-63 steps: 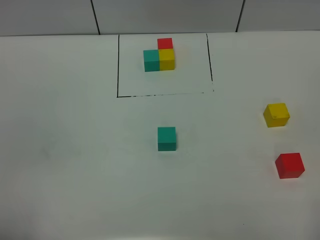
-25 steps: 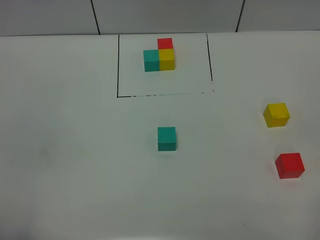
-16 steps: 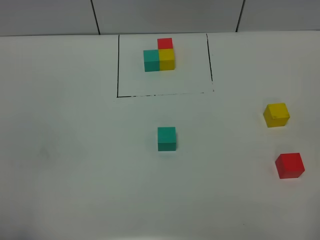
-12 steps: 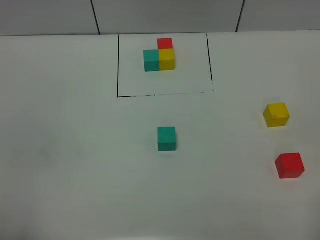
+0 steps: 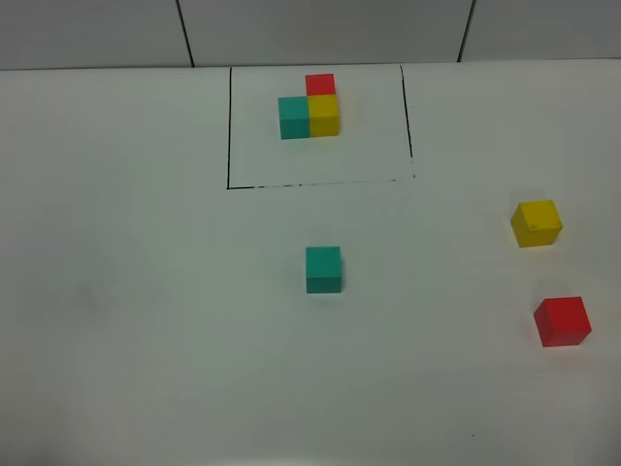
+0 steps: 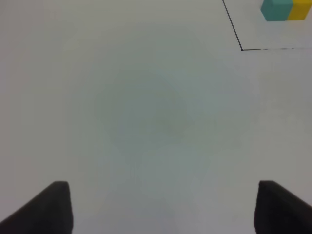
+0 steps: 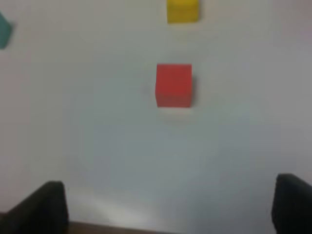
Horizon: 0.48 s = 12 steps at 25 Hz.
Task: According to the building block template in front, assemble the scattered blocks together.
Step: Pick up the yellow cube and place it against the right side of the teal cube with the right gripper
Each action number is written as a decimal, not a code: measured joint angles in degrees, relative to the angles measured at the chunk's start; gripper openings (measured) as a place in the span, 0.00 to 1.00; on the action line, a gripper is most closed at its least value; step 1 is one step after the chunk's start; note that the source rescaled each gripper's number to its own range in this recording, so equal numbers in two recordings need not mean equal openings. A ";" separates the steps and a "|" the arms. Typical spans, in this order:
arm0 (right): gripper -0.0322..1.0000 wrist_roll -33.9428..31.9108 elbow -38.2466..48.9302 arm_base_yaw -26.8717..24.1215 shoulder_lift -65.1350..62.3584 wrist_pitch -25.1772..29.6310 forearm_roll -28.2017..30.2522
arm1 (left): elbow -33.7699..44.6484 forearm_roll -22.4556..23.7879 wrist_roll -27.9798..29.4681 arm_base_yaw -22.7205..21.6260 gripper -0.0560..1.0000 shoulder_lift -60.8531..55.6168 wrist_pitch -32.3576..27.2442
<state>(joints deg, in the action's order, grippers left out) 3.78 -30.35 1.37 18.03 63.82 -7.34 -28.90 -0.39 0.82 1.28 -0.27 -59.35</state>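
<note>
1. high camera: white table point(image 5: 146, 291), with a grey panelled wall point(image 5: 330, 29) behind it.
2. template point(image 5: 309, 109) sits at the far middle of the table. teal and yellow blocks are side by side, and a red one touches the yellow on its far side, making an l shape. a thin black line point(image 5: 229, 126) runs round it on the left, near and right sides.
3. teal cube point(image 5: 323, 269) sits alone near the middle of the table, outside the line on its near side and well apart from the template.
4. yellow cube point(image 5: 537, 222) is far over on the right, turned slightly. red cube point(image 5: 562, 321) is on the same side, closer to the camera; the two are near each other but not touching.
5. left gripper point(image 6: 163, 207): only two dark fingertips show in its wrist view. they are spread wide with nothing between them, just bare table. a corner of the black line and part of the template show at the edge of the view.
6. right gripper point(image 7: 168, 207): fingertips also spread wide, empty. the red cube lies ahead of it, roughly centred between the fingers and well clear of them. the yellow cube is beyond the red, and a sliver of the teal cube shows at one edge.
</note>
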 joint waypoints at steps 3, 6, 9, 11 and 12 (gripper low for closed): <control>0.73 0.69 -1.22 0.00 10.19 -1.56 0.00 | 0.00 0.00 0.00 0.00 0.80 0.00 0.00; 0.73 1.29 -3.02 0.00 20.12 -4.56 0.05 | 0.00 0.00 0.00 0.00 0.80 0.00 0.00; 0.73 1.40 -4.98 0.00 29.78 -7.81 0.47 | 0.00 0.00 0.00 0.00 0.80 0.00 0.00; 0.73 1.45 -6.02 0.00 35.57 -11.09 1.43 | 0.00 0.00 0.00 0.00 0.80 0.00 0.00; 0.73 1.44 -6.65 0.00 38.72 -12.57 1.95 | 0.00 0.00 0.00 0.00 0.80 0.00 0.00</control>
<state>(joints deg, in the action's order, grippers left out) 5.22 -37.00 1.37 56.75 51.25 -5.39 -28.90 -0.39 0.82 1.28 -0.27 -59.35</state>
